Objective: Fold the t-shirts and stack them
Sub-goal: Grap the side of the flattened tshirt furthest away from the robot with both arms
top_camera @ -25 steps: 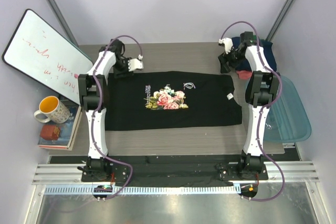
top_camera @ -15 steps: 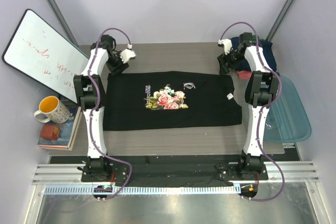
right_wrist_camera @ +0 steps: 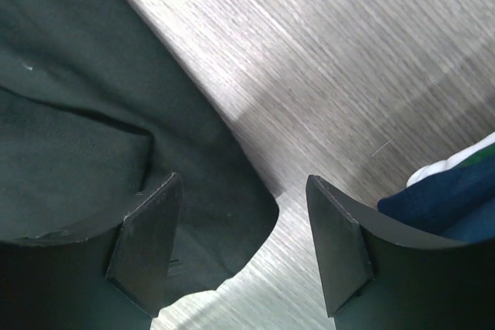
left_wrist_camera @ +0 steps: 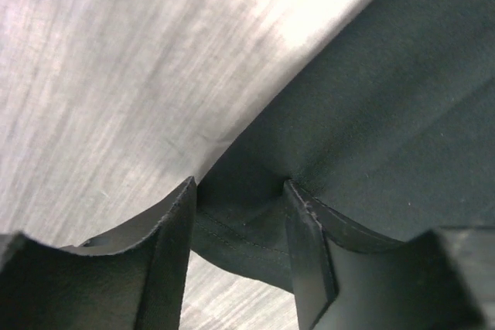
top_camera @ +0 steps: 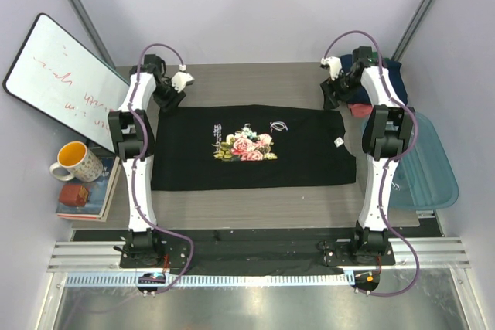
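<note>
A black t-shirt with a pink rose print lies flat as a wide rectangle in the middle of the table. My left gripper is at its far left corner. In the left wrist view the jaws stand partly open, with the hemmed corner of the shirt lying between them. My right gripper is at the far right corner. It is wide open with the shirt's corner between the fingers. A pile of navy and coral-red shirts lies at the far right.
A translucent blue tub sits at the right table edge. A whiteboard leans at the left, with a yellow-lined mug and a book below it. Navy cloth shows just right of my right fingers.
My left gripper has moved slightly left at the shirt's far left corner. The right arm has hardly moved.
</note>
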### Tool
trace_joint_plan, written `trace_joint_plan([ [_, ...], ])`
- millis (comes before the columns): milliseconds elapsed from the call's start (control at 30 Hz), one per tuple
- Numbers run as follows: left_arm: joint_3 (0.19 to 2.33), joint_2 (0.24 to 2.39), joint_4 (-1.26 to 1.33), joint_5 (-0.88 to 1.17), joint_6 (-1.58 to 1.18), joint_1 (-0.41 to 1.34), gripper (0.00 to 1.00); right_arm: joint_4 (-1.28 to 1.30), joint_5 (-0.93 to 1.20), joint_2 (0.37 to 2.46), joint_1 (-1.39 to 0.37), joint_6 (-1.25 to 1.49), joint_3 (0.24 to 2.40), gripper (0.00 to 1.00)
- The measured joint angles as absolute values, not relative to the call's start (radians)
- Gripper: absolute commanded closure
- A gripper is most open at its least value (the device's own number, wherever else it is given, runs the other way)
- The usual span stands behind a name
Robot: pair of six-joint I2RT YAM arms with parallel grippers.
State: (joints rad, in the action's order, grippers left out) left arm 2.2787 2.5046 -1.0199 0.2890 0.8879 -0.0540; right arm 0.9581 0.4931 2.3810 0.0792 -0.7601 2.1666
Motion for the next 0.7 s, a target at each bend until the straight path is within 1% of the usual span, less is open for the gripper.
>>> trace_joint_plan([
  [67, 2.308, 2.522, -1.021, 0.289, 0.873, -0.055, 0.59, 0.965, 0.493, 2.374, 0.078, -0.76, 2.162, 0.3],
  [100, 2.314, 2.527, -1.021, 0.289, 0.87, -0.056, 0.62, 0.969, 0.492, 2.371, 0.076, -0.761, 2.159, 0.3],
  [167, 2.322, 2.532, -1.021, 0.289, 0.867, -0.056, 0.65, 0.974, 0.492, 2.363, 0.075, -0.762, 2.154, 0.31],
  [200, 2.322, 2.533, -1.021, 0.29, 0.867, -0.057, 0.69, 0.975, 0.492, 2.36, 0.075, -0.764, 2.151, 0.32],
  [267, 2.322, 2.533, -1.021, 0.291, 0.866, -0.057, 0.71, 0.979, 0.49, 2.349, 0.073, -0.765, 2.142, 0.34],
  [333, 2.322, 2.533, -1.02, 0.292, 0.866, -0.057, 0.77, 0.983, 0.488, 2.34, 0.072, -0.768, 2.136, 0.36],
  [367, 2.32, 2.533, -1.018, 0.292, 0.866, -0.057, 0.98, 0.985, 0.488, 2.335, 0.071, -0.77, 2.132, 0.37],
  [400, 2.318, 2.533, -1.018, 0.294, 0.865, -0.057, 1.0, 0.989, 0.488, 2.332, 0.07, -0.773, 2.13, 0.38],
  [533, 2.298, 2.523, -0.999, 0.297, 0.868, -0.057, 1.0, 1.027, 0.49, 2.328, 0.067, -0.791, 2.126, 0.39],
  [700, 2.226, 2.482, -0.953, 0.302, 0.867, -0.058, 1.0, 1.18, 0.519, 2.329, 0.067, -0.861, 2.126, 0.39],
])
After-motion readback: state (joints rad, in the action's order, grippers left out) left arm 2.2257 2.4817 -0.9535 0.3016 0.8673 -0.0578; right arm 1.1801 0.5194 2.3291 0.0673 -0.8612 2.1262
